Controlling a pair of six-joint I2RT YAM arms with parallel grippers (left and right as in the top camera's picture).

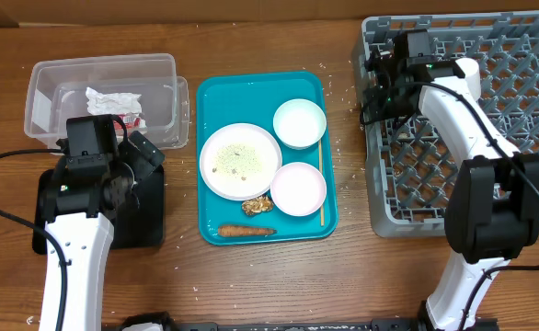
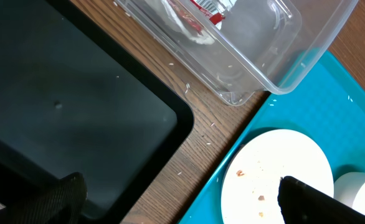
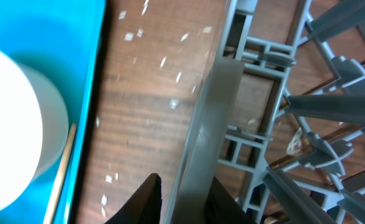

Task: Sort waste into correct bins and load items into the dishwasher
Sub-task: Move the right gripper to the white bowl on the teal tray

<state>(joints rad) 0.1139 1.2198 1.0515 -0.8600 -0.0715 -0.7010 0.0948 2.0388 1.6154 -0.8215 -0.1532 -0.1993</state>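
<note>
While the right gripper [image 3: 187, 198] is letting go of the rack [image 1: 527, 110] at its 9 o'clock wall, the left gripper [image 2: 179, 186] hangs spread wide over the 1 o'clock corner of the black tray [image 1: 150, 216]. Plate [image 1: 240, 161] and bowls [image 1: 299, 123] lie (not yet loaded) on the teal tray [image 1: 210, 92], at 9 o'clock from the rack. Risk: a pull could drag the rack into that tray, jolting them. The red wrapper [image 2: 204, 7] in the tub [image 2: 276, 68] bears print, unreadable.

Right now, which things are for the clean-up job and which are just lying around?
For the job: white plate, far white bowl, near white bowl, brown food lump, sausage-like stick, crumpled napkin, red wrapper, rice grains, clear tub, black tray, grey dish rack.
Just lying about: teal tray, thin wooden stick.
</note>
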